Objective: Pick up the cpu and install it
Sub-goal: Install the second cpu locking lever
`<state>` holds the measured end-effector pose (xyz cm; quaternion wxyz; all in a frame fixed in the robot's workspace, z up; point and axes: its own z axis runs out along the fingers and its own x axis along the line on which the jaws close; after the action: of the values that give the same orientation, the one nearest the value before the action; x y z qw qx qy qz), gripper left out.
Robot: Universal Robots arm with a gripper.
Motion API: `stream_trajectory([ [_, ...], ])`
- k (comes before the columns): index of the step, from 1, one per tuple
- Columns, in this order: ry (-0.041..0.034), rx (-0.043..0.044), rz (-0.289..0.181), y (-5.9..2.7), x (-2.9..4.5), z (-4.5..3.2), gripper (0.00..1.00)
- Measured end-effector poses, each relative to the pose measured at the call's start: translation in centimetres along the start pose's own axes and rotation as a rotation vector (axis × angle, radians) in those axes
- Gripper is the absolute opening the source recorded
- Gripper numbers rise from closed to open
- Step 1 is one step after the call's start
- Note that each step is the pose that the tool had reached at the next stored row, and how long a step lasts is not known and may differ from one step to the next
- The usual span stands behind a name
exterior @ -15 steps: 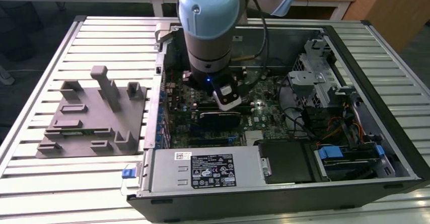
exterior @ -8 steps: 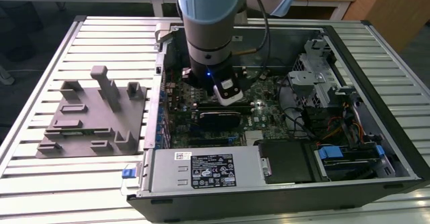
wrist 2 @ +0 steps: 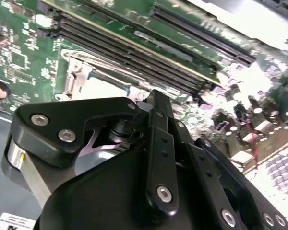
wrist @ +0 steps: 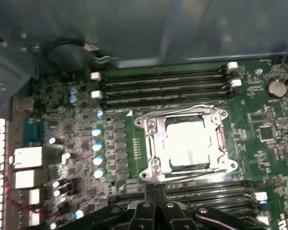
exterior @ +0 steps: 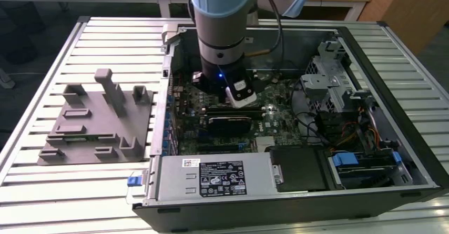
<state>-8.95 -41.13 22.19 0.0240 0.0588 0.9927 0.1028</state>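
Observation:
The cpu, a shiny silver square, lies flat inside the metal socket frame on the green motherboard in the first wrist view. My gripper hangs above the board just beside the socket, its two black fingers pressed together with nothing between them. In the second wrist view the gripper's black linkage covers most of the board, and part of the socket frame shows beyond it. In the exterior view the gripper stands low inside the open computer case, over the middle of the motherboard.
Black memory slots run along both sides of the socket. A grey fixture tray with upright posts sits on the slatted table at the exterior view's left. The power supply and drive cage crowd the case's edges.

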Motion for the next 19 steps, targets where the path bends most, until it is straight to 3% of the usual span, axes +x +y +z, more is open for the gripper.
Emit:
stream_trajectory([
  [12,-0.0004,0.004,0.0,2.86,-1.9,0.84,0.11],
  [17,0.0015,0.0089,0.0,3.38,-3.47,1.04,0.11],
  [19,0.0022,0.0112,0.0,3.51,-3.75,1.08,0.11],
])
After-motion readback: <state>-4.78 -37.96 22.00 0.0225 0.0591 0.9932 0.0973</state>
